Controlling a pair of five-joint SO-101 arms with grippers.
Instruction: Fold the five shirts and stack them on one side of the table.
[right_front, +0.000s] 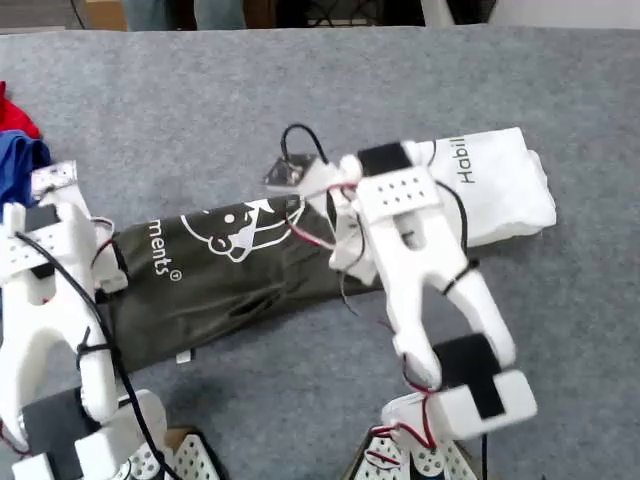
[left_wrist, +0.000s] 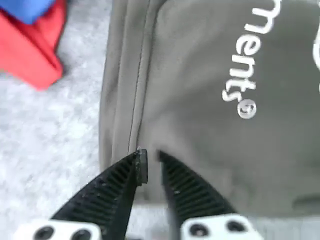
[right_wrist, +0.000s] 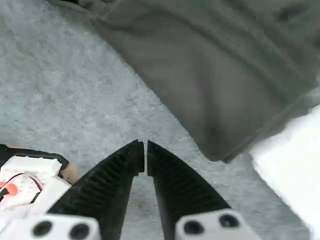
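Left wrist view: our left tool (left_wrist: 149, 159) sits slightly apart at the hem of the grey shirt (left_wrist: 200, 65), lying mid-bench. The right tool (right_wrist: 144, 147) is pressed together over bare bench (right_wrist: 60, 75). We reckon we're mid-fold, and next is pinching that hem.

Matt cloth shirt (left_wrist: 200, 75), felt-like table (right_front: 200, 90)

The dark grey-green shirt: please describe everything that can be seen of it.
The grey-green shirt is soft dark cloth with white letters and a cartoon figure printed on it. It lies on the grey table, folded into a long creased band, slanting across the middle. One end reaches the folded white shirt; at the other, the left gripper is at its stitched edge, jaws slightly apart; whether it pinches cloth is unclear.
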